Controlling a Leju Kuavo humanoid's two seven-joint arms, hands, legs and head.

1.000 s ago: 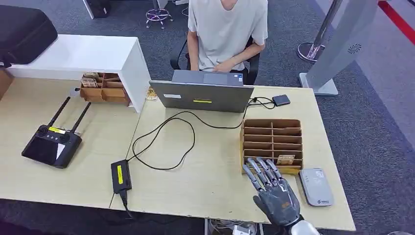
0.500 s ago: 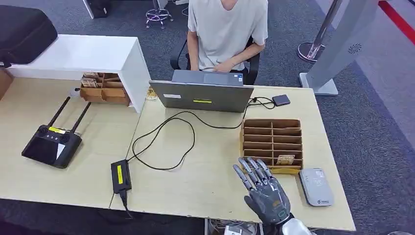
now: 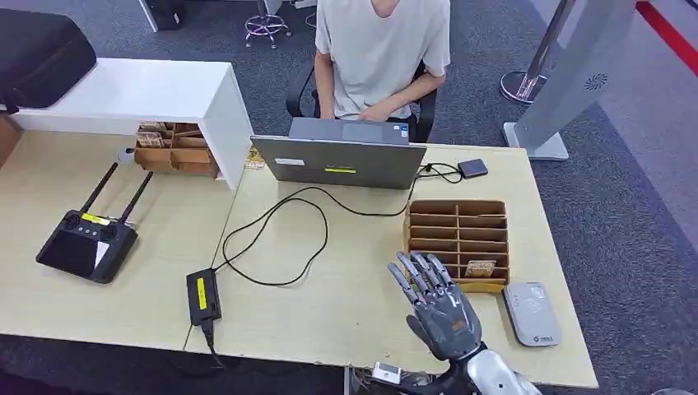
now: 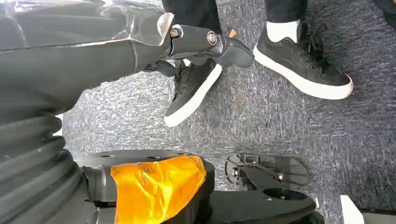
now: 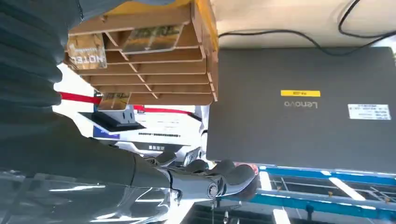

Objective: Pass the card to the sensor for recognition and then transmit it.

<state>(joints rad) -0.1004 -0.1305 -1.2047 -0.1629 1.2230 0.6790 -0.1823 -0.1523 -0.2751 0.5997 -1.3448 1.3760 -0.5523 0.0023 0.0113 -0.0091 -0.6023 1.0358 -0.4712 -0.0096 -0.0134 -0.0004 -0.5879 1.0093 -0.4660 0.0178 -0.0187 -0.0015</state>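
Brown card (image 3: 480,268) lies in the wooden organizer (image 3: 458,239) at about two o'clock from the right hand (image 3: 438,306), which is wide open, holding nothing.

Card (image 3: 480,268) print too small

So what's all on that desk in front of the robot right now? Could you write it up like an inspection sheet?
Surface: pale wooden table, two desks joined.
Job's things: cardboard organizer with cards in its slots; grey card reader beside it.
Clutter: laptop, remote controller, white shelf, second organizer.
Hands: right hand fingers spread, holding nothing, near the organizer; left hand hangs over the floor, its state unclear.
Cables: black cable looping to a power brick.
Surroundings: a seated person; grey carpet.
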